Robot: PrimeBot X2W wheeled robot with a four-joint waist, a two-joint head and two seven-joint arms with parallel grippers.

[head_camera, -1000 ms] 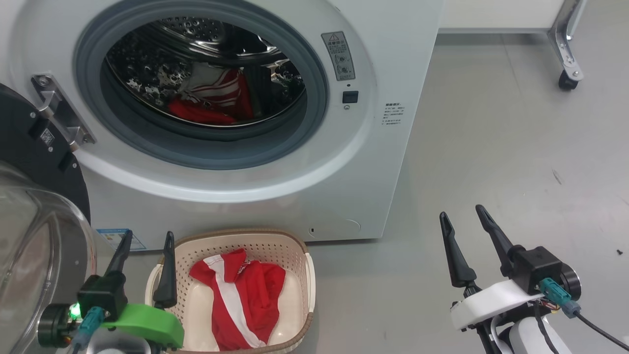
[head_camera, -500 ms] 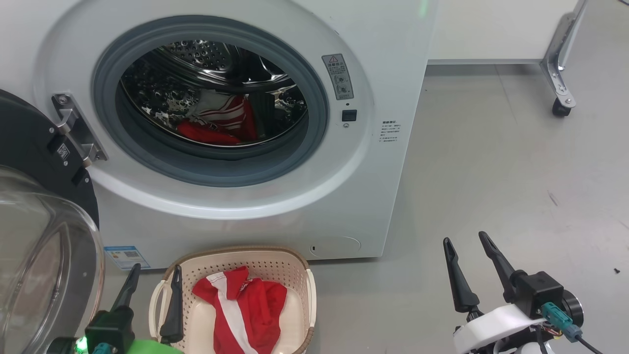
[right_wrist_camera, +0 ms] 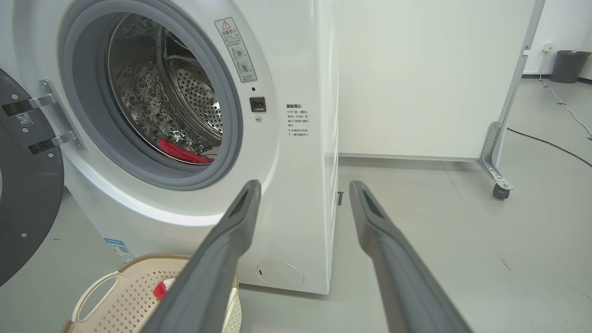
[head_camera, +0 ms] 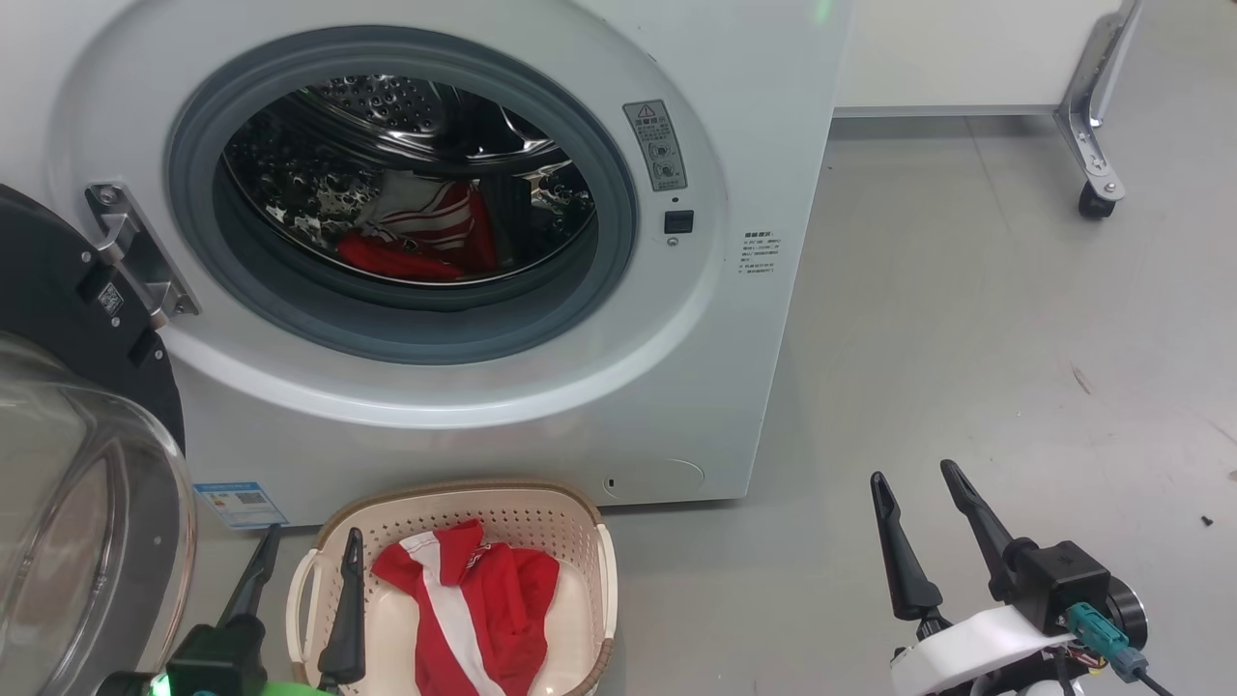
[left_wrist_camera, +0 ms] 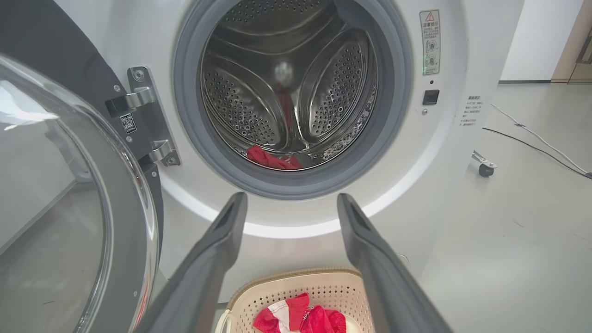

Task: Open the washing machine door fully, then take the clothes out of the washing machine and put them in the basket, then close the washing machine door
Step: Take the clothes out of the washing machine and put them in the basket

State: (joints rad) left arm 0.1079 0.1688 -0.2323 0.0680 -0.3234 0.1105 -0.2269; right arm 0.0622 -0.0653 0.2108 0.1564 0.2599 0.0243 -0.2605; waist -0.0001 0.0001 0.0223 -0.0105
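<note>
The washing machine (head_camera: 754, 116) takes up the upper left of the head view. The washing machine door (head_camera: 58, 280) stands swung wide at the left edge, black rim above and its clear glass bowl (head_camera: 87, 522) bulging at the lower left. A steel hinge (head_camera: 130, 253) joins door and cabinet, and a small QR-code sticker (head_camera: 109, 298) sits on the black rim beside it. At the bottom of the drum (head_camera: 387, 106) lie the clothes (head_camera: 416, 242), red fabric with white stripes.

Right of the opening is a grey warning sticker (head_camera: 655, 145) with a red triangle at its top and two round pictograms below. Under it is a black square latch socket (head_camera: 678, 221). Further right, a printed notice (head_camera: 762, 253) carries a few lines of Chinese text too fine to read. A blue label (head_camera: 240, 503) sits low on the front at the left, its print unreadable, and a round flap (head_camera: 652, 478) sits low at the right.

The basket (head_camera: 541, 503) stands on the floor (head_camera: 966, 338) just before the machine, bottom centre, with a red garment (head_camera: 483, 599) crossed by a white stripe lying in it. The left hand (head_camera: 314, 532) is at the lower left, fingers spread wide and empty, one finger overlapping the basket's left rim in this view. The right hand (head_camera: 912, 473) is at the lower right over bare floor, well apart from the basket, equally wide and empty. A metal castor frame (head_camera: 1092, 155) stands at the upper right.
</note>
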